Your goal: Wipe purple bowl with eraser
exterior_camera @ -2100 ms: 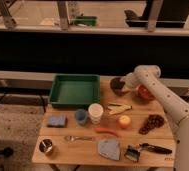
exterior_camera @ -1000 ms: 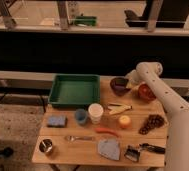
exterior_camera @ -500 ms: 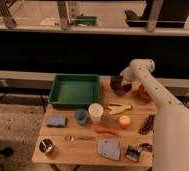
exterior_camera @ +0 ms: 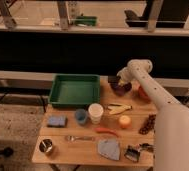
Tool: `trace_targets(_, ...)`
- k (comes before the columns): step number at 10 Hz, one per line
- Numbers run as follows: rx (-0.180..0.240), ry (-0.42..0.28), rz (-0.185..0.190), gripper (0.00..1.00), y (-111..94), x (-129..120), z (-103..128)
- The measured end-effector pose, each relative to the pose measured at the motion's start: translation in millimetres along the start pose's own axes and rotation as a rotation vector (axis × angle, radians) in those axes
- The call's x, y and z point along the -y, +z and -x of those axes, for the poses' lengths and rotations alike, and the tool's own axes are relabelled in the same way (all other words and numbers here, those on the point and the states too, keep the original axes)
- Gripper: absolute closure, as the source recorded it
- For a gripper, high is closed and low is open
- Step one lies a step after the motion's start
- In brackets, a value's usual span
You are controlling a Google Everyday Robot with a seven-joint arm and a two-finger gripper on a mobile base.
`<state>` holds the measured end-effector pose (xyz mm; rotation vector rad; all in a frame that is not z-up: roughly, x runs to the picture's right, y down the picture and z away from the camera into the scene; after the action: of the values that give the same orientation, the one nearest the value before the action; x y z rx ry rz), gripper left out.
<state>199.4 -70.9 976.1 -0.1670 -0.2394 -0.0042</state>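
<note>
The purple bowl (exterior_camera: pixel 122 90) is small, round and dark maroon, and sits at the back of the wooden table (exterior_camera: pixel 88 150), right of the green tray. My white arm reaches up from the lower right and bends down over it. My gripper (exterior_camera: pixel 115 80) is at the bowl's back left rim, just above or touching it. A dark block at the gripper's tip may be the eraser, but I cannot tell it apart from the gripper. The red-orange bowl (exterior_camera: pixel 143 94) stands right of the purple bowl, partly behind my arm.
A green tray (exterior_camera: pixel 75 90) sits back left. Further forward are a white cup (exterior_camera: pixel 95 112), a blue cup (exterior_camera: pixel 80 116), a blue sponge (exterior_camera: pixel 56 121), a banana (exterior_camera: pixel 119 107), an orange (exterior_camera: pixel 124 121), a red chili (exterior_camera: pixel 107 131), a fork (exterior_camera: pixel 79 138), a metal cup (exterior_camera: pixel 47 146), a grey cloth (exterior_camera: pixel 109 148) and grapes (exterior_camera: pixel 148 124).
My arm has moved a little over the purple bowl. The gripper has stayed at about the same height. The table's objects have not moved.
</note>
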Motion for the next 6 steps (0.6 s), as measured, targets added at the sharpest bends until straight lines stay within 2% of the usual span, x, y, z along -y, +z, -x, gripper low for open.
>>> trace_targets(3,0.023,0.007,0.005,1.0,-21.9,-20.7,4.6)
trace_targets(6,0.042,0.014,0.028,1.0,-41.5,-48.3,8.0)
